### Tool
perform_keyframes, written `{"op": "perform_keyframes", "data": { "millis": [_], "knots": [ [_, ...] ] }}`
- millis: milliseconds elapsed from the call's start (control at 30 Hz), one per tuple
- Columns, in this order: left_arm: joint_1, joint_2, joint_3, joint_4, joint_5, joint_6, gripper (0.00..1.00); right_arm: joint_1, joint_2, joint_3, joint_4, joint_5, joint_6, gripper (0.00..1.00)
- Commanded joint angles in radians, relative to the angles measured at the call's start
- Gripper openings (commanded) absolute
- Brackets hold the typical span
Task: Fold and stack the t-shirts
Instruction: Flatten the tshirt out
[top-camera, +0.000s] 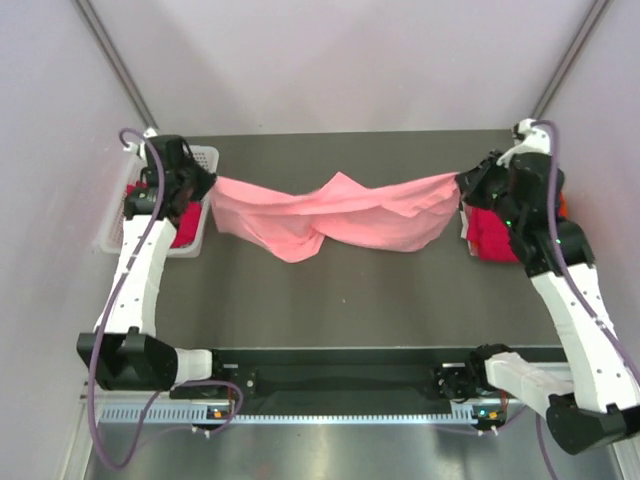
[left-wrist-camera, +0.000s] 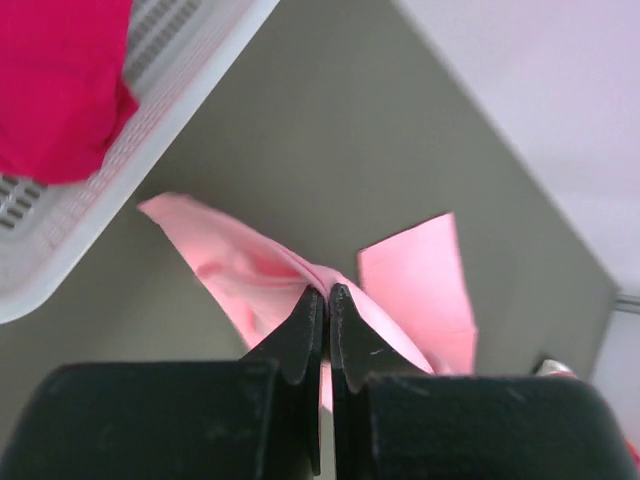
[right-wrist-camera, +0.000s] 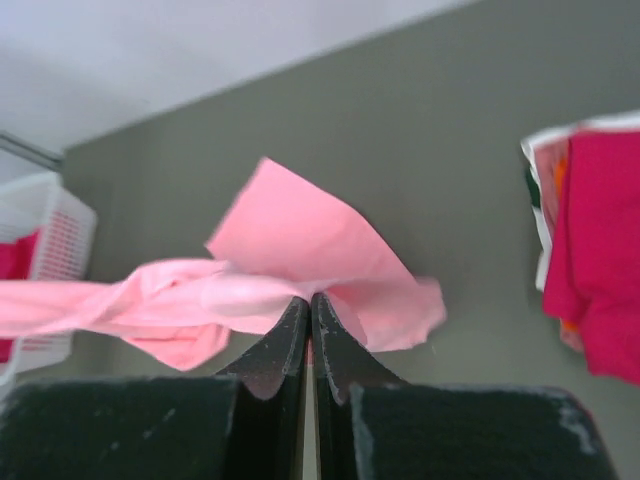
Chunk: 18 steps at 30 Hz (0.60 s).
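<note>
- Salmon-pink cloth: the t-shirt (top-camera: 335, 215) hangs stretched between the two grippers above the table (top-camera: 350, 300). Its long axis runs straight from one gripper to the other.
- State of the left gripper (left-wrist-camera: 327, 305): jaws pressed together, pinching a bunched edge of the t-shirt. The cloth leads away from it toward the right arm.
- State of the right gripper (right-wrist-camera: 308, 310): jaws pressed together, pinching the opposite edge. The cloth leads away from it toward the left arm.
- Neither arm is nearer, since each holds one end. The span is twisted about midway between the grippers, and folds sag below the line joining them. Judgement: the twist must be worked out before the t-shirt can be laid flat.
- Just beside the left gripper, on its outer side, is the white basket (top-camera: 207, 152), holding a crimson shirt (left-wrist-camera: 50, 90). Just beside the right gripper is a pile of shirts of mixed colours, crimson on top.
- Not determinable: which part of the t-shirt (hem, sleeve, shoulder) each gripper pinches, and whether the sagging folds touch the table. The right arm covers part of the pile.
</note>
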Motion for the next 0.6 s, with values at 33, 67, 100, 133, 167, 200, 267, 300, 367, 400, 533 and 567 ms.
{"op": "perform_keyframes", "data": {
  "millis": [33, 67, 100, 133, 167, 200, 267, 300, 367, 400, 533, 567],
  "knots": [
    [0.009, -0.131, 0.148, -0.120, 0.020, 0.047, 0.00, -0.010, -0.132, 0.154, -0.055, -0.081, -0.082, 0.00],
    [0.010, -0.192, 0.150, -0.121, 0.022, 0.048, 0.00, -0.010, -0.161, 0.160, -0.056, -0.088, -0.082, 0.00],
    [0.010, -0.226, 0.148, -0.127, 0.022, 0.048, 0.00, -0.010, -0.222, 0.168, -0.059, -0.091, -0.084, 0.00],
    [0.010, -0.258, 0.143, -0.141, 0.025, 0.047, 0.00, -0.010, -0.258, 0.168, -0.058, -0.091, -0.081, 0.00],
    [0.010, -0.322, 0.145, -0.155, 0.024, 0.048, 0.00, -0.010, -0.292, 0.168, -0.056, -0.122, -0.079, 0.00],
    [0.010, -0.350, 0.148, -0.172, 0.024, 0.050, 0.00, -0.011, -0.359, 0.173, -0.058, -0.136, -0.079, 0.00],
    [0.010, -0.425, 0.163, -0.219, -0.001, 0.055, 0.00, -0.011, -0.424, 0.202, -0.084, -0.142, -0.081, 0.00],
    [0.010, -0.447, 0.174, -0.230, -0.010, 0.058, 0.00, -0.010, -0.474, 0.214, -0.094, -0.143, -0.082, 0.00],
    [0.009, -0.484, 0.194, -0.262, -0.010, 0.056, 0.00, -0.010, -0.511, 0.261, -0.119, -0.145, -0.082, 0.00],
    [0.010, -0.490, 0.205, -0.268, 0.000, 0.050, 0.00, -0.010, -0.530, 0.278, -0.127, -0.154, -0.082, 0.00],
    [0.010, -0.489, 0.234, -0.259, 0.069, 0.021, 0.00, -0.010, -0.521, 0.343, -0.139, -0.151, -0.102, 0.00],
    [0.010, -0.478, 0.228, -0.252, 0.083, 0.015, 0.00, -0.010, -0.510, 0.349, -0.141, -0.142, -0.105, 0.00]
  ]
}}
